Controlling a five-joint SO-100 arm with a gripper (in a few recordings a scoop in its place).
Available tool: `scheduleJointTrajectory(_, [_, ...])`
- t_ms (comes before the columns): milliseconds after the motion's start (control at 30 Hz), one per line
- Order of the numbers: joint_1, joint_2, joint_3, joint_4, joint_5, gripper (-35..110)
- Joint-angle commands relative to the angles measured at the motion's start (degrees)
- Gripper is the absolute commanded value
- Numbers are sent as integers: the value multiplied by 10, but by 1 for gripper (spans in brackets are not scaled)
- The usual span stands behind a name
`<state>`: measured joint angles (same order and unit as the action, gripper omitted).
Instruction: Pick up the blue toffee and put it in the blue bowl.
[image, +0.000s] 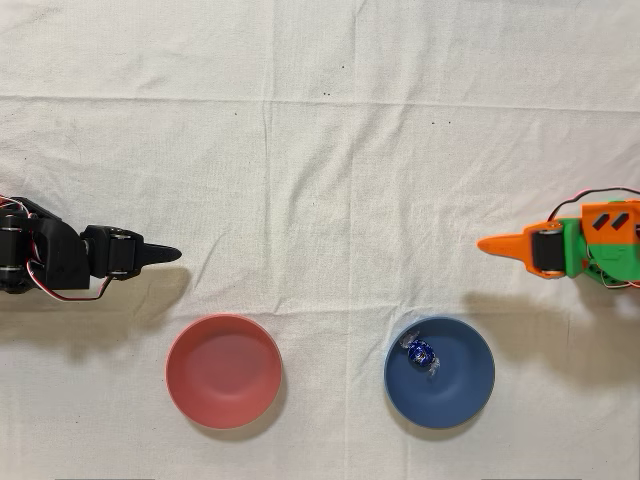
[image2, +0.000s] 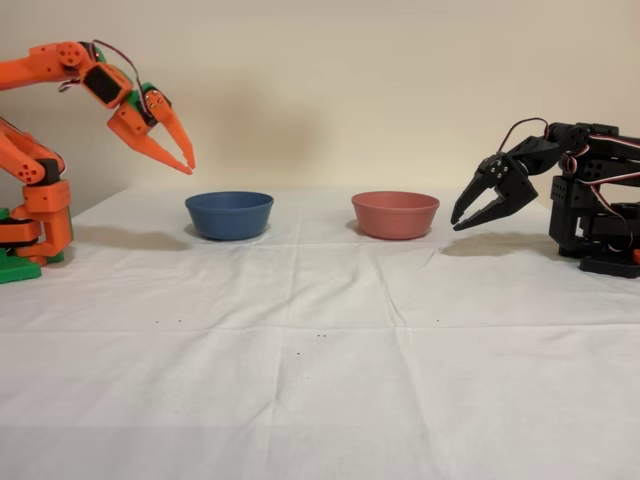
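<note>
Currently the blue toffee (image: 420, 351) is seen lying inside the blue bowl (image: 462, 392), near its upper-left rim in the overhead view. The orange gripper (image2: 187, 159) is held raised, fingers shut, empty.

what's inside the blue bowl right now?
In the overhead view the blue toffee lies inside the blue bowl, toward its upper-left side. Nothing else is in it. In the fixed view the bowl's wall hides the inside.

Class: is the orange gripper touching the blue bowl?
Apart. The fixed view shows the gripper raised above and left of the blue bowl, wall showing between them.
</note>
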<state>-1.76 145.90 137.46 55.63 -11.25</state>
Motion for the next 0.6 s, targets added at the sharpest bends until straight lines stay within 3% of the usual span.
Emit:
scheduleJointTrajectory(0, [0, 97, 70, -36, 6, 0])
scheduleJointTrajectory(567, [10, 371, 332, -57, 84, 0])
